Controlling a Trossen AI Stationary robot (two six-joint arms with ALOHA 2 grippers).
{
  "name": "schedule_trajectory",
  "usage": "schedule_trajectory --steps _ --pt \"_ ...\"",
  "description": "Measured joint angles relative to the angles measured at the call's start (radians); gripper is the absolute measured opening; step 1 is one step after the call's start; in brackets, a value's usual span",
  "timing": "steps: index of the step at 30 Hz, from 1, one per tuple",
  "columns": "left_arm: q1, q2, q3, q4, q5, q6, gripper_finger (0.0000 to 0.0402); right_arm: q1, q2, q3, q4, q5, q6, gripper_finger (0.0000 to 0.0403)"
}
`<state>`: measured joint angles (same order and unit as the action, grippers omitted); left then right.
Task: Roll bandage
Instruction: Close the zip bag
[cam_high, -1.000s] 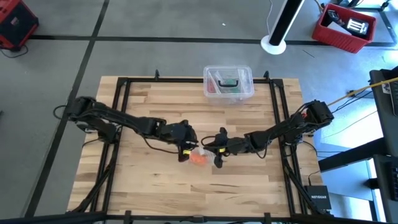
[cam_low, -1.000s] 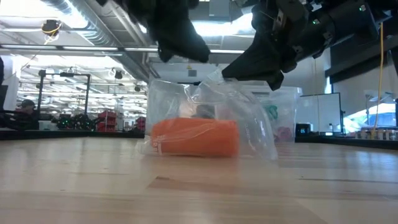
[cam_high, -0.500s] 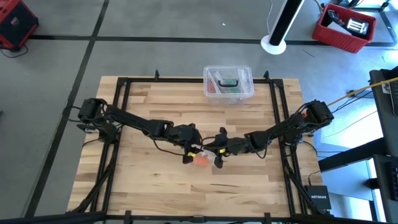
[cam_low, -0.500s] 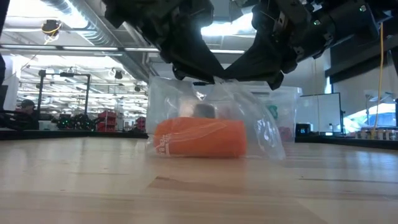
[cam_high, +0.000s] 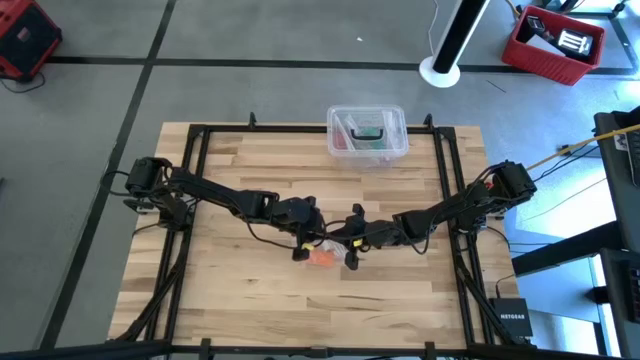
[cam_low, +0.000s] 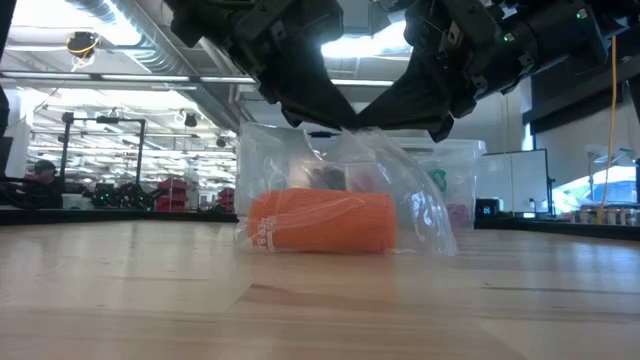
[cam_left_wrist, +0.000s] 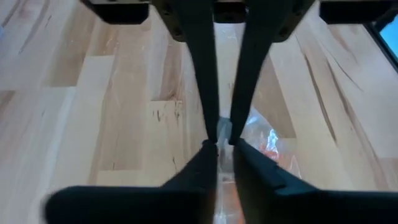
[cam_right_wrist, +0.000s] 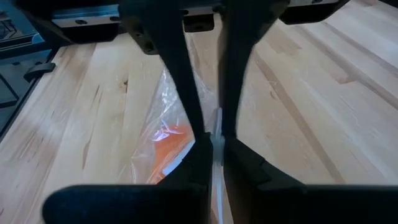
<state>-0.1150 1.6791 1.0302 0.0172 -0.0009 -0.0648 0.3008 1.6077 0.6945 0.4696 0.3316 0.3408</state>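
The bandage (cam_low: 322, 222) is a rolled orange cylinder lying on its side on the table, inside a clear plastic bag (cam_low: 420, 205). In the high view the bandage (cam_high: 322, 257) lies at mid-table between both arms. My left gripper (cam_low: 330, 122) and my right gripper (cam_low: 405, 122) both stand just above the roll, at the bag's gathered top. Each is shut on the plastic. The left wrist view shows the bag (cam_left_wrist: 264, 134) past the fingertips. The right wrist view shows the orange roll (cam_right_wrist: 174, 146) inside it. My left gripper pinches the bag's top edge (cam_left_wrist: 224, 127) between its two fingertips, slanting down from the table's left. The bag's bottom rests on the table with the roll in it. My right gripper pinches a thin strip of the bag's top (cam_right_wrist: 216, 124) between its fingertips, slanting down from the table's right. The plastic rises from the roll to the fingers.
A clear plastic box (cam_high: 367, 132) with small items stands at the table's far edge, behind the bag. A black frame (cam_high: 200, 140) runs along the table's sides. Bare wood lies toward the near edge.
My left gripper has come down and moved a little toward the table's right, from just above the bag onto the bag's top beside my right gripper. The bag's upper part is now gathered between the two grippers. The roll stays on the table.
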Motion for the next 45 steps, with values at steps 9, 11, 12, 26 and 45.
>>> schedule_trajectory --steps 9,11,12,26,45 --pt "-0.001 -0.003 0.0 -0.003 0.001 0.051 0.0001 0.0 0.0 -0.001 0.0 -0.009 -0.006 0.0028" --pt "0.0 -0.005 0.0 -0.003 0.001 0.058 0.0001 0.0 -0.009 -0.001 -0.004 -0.011 -0.009 0.0028" --pt "0.0 -0.006 0.0 0.0 0.001 0.059 0.0001 0.0 -0.016 -0.001 -0.01 -0.018 -0.009 0.0029" --pt "0.001 -0.065 0.0 -0.033 -0.034 0.084 0.0 0.001 -0.121 -0.001 -0.029 -0.079 -0.033 0.0103" --pt "-0.01 -0.068 -0.001 -0.013 -0.035 0.073 0.0 -0.037 -0.07 0.0 0.071 -0.028 -0.087 0.0063"
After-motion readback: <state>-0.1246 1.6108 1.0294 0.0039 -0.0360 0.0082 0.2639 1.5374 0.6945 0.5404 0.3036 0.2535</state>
